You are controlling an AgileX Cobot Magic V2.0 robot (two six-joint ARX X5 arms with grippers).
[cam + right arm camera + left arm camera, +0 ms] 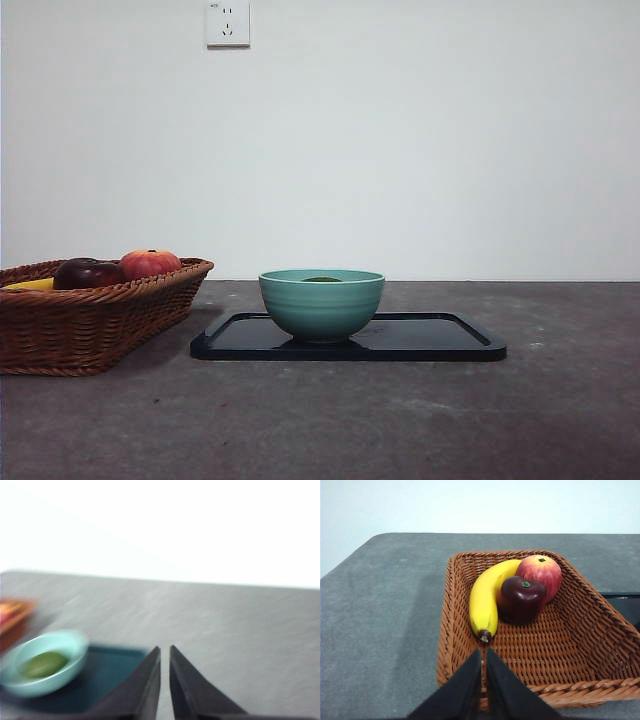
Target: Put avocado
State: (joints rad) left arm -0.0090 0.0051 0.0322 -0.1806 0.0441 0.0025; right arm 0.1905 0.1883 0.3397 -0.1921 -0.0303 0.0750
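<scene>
The dull olive avocado (44, 664) lies inside the teal bowl (321, 303) on the black tray (440, 345), open bench (560, 400) at 3 o'clock. Left end effector (483, 652) and right end effector (165, 650) are both closed, empty.

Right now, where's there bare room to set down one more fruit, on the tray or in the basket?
The black tray is bare on the side away from the wicker basket; the teal bowl holding the avocado fills its other end. In the basket, the banana, dark apple and red apple crowd one end; the woven floor by the left claw is free.
</scene>
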